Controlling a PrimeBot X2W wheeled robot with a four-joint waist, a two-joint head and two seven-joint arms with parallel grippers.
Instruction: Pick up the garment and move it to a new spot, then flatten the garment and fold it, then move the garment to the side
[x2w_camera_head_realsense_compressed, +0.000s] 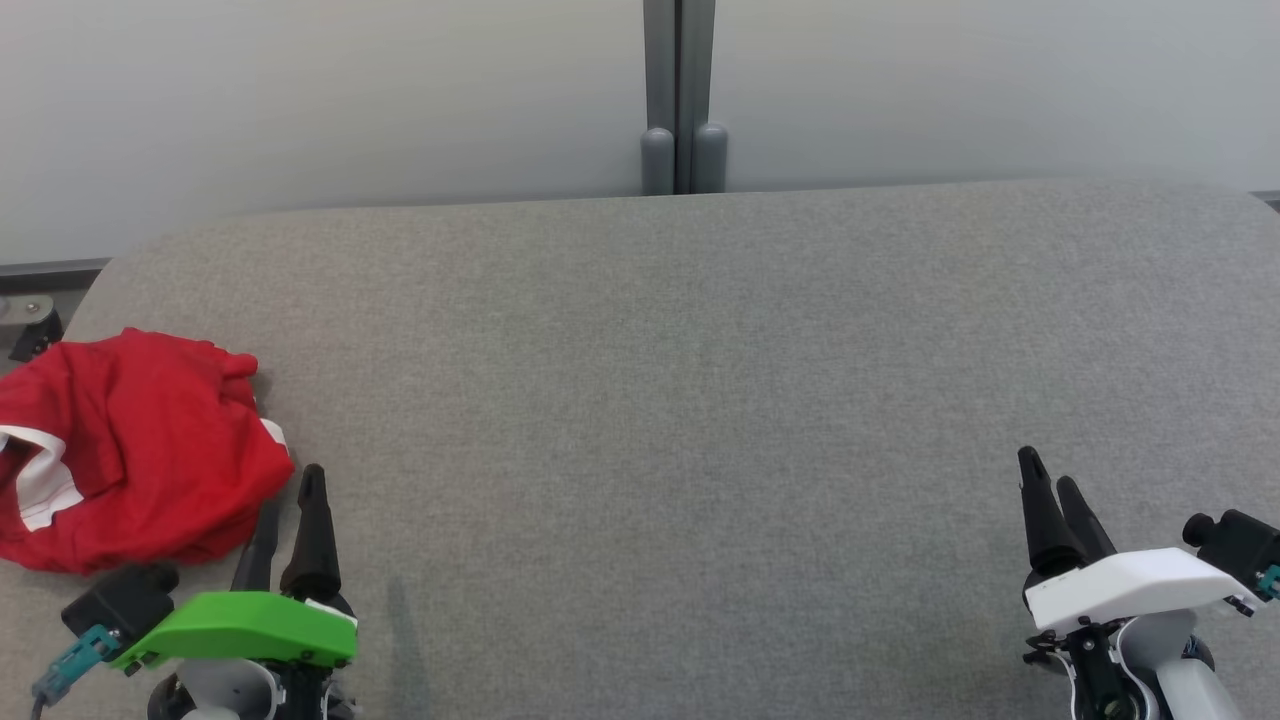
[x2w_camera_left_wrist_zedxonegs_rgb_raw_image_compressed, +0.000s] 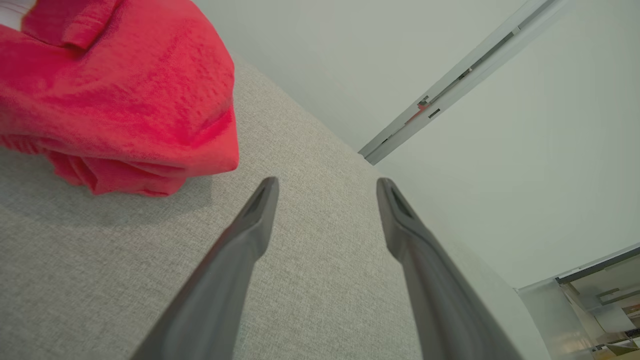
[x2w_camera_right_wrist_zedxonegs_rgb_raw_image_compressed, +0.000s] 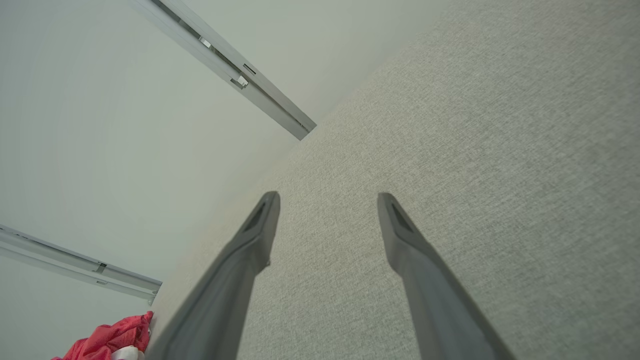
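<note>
No text, label, brand, number or sign can be read in any of the views. Small dark and red marks are seen on the pale wall rail (x2w_camera_left_wrist_zedxonegs_rgb_raw_image_compressed: 425, 106) at about one o'clock in the left wrist view, but they are too small to be made out as writing.
</note>
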